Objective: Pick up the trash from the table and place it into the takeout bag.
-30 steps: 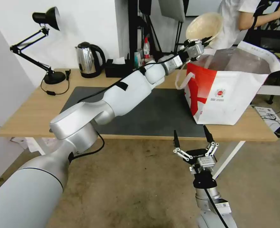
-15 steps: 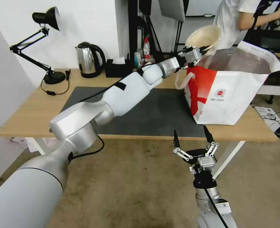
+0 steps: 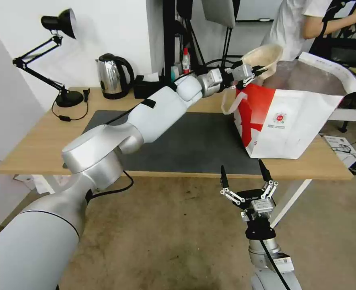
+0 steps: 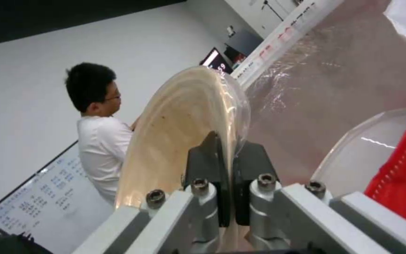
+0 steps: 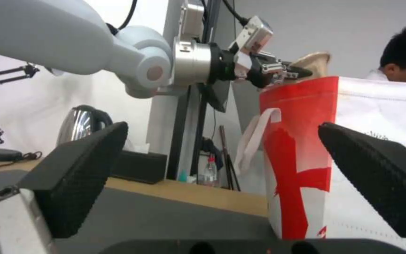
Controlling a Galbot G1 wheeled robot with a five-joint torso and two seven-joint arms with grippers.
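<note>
One beige pulp bowl [image 3: 263,59] pinched by its rim in left pincer [image 3: 253,73], tilted over open takeout bag [image 3: 290,117] at right end of worktop [image 3: 37,149]. Right pincer [image 3: 244,173] parked above worktop level at front edge, fingers spread (empty). Kettle [image 3: 112,76], tissue box [image 3: 150,88] side by side, lamp [image 3: 53,56] off to the left, behind dark mat [image 3: 194,149].

The large boxy white takeout bag with red side panel [image 3: 290,121] bears a small round red logo [image 3: 280,117] over tiny lines of print too small to read; the whiteboard's [image 4: 48,201] writing is likewise illegible.
</note>
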